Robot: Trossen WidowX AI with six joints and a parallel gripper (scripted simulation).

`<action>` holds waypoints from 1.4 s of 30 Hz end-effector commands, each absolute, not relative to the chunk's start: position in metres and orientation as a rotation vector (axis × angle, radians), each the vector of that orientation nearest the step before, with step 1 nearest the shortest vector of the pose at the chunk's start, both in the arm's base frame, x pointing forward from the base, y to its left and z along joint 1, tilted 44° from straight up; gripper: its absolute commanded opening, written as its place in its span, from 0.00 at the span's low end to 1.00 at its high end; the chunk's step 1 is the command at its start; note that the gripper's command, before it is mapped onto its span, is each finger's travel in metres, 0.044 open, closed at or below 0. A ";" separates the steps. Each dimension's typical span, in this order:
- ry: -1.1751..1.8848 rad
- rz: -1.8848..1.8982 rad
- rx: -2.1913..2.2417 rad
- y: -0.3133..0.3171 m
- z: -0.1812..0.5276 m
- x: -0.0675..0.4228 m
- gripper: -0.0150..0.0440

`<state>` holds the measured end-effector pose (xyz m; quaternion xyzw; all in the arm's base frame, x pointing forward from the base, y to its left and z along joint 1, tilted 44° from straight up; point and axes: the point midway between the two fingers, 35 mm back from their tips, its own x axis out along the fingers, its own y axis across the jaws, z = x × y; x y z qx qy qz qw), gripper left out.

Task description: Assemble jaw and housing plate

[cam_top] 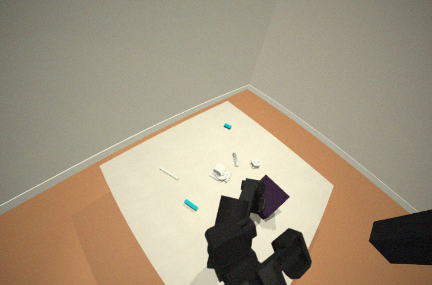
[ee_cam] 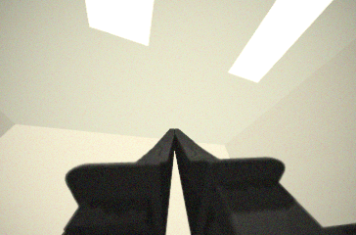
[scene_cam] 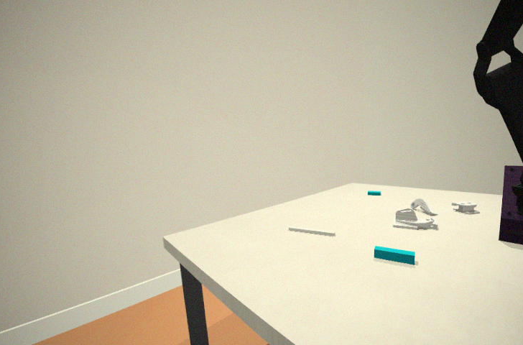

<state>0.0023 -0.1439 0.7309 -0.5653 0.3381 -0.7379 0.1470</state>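
Note:
A white base assembly [cam_top: 219,168] [scene_cam: 405,215] stands mid-table, with a blocky raised part and a lower curved part, seemingly the seated jaw; its pins and teeth are too small to tell. A separate curved white piece [cam_top: 235,160] [scene_cam: 424,207], apparently the other jaw, lies just behind it. A small white piece with a flat top [cam_top: 256,163] [scene_cam: 466,205], seemingly the housing plate, is off to the right of both. My gripper [ee_cam: 173,132] is shut and empty, its fingertips touching. It points up at the ceiling lights, well away from the parts.
A teal bar [cam_top: 190,204] [scene_cam: 394,254] and a thin white rod [cam_top: 168,173] [scene_cam: 312,231] lie left of the parts. A small teal block [cam_top: 227,126] [scene_cam: 373,192] is at the back. The purple block [cam_top: 274,198] [scene_cam: 510,199] stands beside my arm's base.

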 end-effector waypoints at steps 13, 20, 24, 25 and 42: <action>0.952 -2.546 -1.513 -0.045 0.738 -0.081 0.25; 0.874 -2.736 -1.449 0.008 0.732 -0.106 0.25; 0.864 -2.861 -1.418 0.044 0.729 -0.116 0.25; 0.861 -2.893 -1.410 0.053 0.728 -0.118 0.25; 0.798 -3.413 -1.246 0.208 0.692 -0.110 0.25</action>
